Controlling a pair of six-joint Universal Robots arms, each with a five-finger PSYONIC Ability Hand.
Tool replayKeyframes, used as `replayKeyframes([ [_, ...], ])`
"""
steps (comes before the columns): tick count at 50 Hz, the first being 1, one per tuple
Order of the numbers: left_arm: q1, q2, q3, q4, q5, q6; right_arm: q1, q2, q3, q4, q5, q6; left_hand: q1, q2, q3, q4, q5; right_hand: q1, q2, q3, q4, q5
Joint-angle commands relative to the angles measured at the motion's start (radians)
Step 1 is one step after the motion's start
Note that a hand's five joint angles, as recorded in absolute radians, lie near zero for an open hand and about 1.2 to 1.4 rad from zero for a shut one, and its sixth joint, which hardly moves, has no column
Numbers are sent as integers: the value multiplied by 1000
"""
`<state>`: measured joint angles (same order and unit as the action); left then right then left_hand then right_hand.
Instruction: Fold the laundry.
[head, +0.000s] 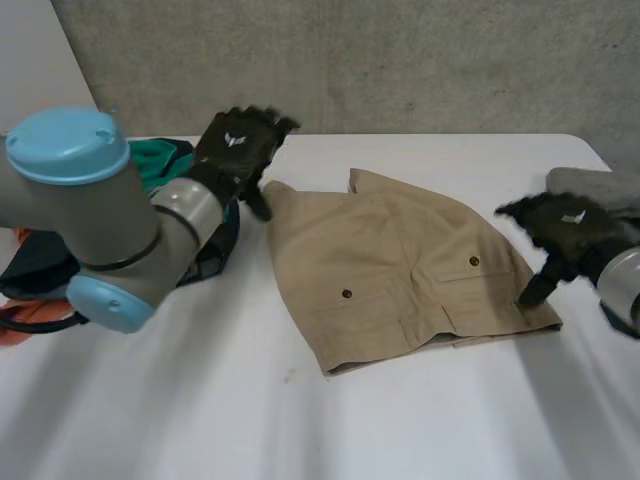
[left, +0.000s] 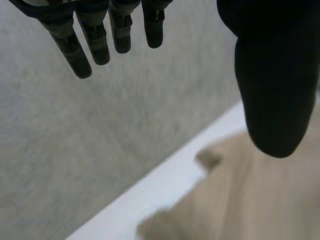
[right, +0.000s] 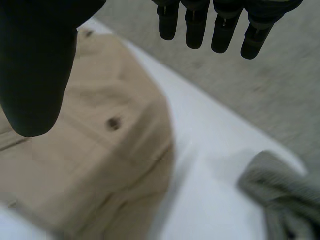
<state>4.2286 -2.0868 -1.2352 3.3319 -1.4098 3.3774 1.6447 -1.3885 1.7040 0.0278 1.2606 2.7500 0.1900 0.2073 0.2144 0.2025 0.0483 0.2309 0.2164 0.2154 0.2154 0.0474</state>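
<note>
- The fingers (left: 95, 42) of our left hand (head: 238, 148) are straight and apart, gripping nothing, above the far left corner of the tan cotton garment with buttoned pockets (head: 400, 270).
- Our right hand (head: 562, 228) is likewise splayed and empty, beside that garment's right edge.
- The garment lies mid-way on the white table (head: 300, 430), seemingly doubled once. We judge that further folds and the teal-and-dark clothes heap (head: 160, 160) remain.
- Its long axis runs crosswise, far-left to near-right, pockets up.

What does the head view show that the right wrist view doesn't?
The head view adds the left hand, open by the tan shorts' far corner, and a teal-and-orange clothes pile beside it. The right wrist view adds the right hand's palm side: straight fingers, thumb apart, holding nothing. Both show the shorts, the grey garment and the white table.
</note>
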Motion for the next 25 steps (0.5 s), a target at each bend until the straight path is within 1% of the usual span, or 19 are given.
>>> replayKeyframes([
  [1,109,-148,6,-75,124,227,69,108,49,-29,11,-78,-3,-20,-27,-15,-36,-56,-42,-41,-41,-47],
  [4,113,-208,35,-74,149,249,79,137,72,-83,26,-115,-3,-20,-27,-15,-36,-56,-42,-41,-41,-47],
  [8,105,-280,91,-68,179,255,86,171,92,-144,37,-119,18,0,-7,5,-15,-49,-35,-34,-34,-40],
  [12,99,-357,177,-54,196,253,96,178,129,-222,25,-113,88,71,64,75,55,95,109,110,110,104],
  [16,91,-412,233,-52,198,258,147,178,175,-302,20,-109,91,74,67,78,58,110,124,125,125,119],
  [20,85,-440,272,-40,201,260,217,178,189,-318,17,-104,147,130,122,134,114,92,106,107,107,101],
  [25,70,-493,318,-29,207,260,259,190,184,-347,22,-102,164,147,140,152,132,115,130,131,131,124],
])
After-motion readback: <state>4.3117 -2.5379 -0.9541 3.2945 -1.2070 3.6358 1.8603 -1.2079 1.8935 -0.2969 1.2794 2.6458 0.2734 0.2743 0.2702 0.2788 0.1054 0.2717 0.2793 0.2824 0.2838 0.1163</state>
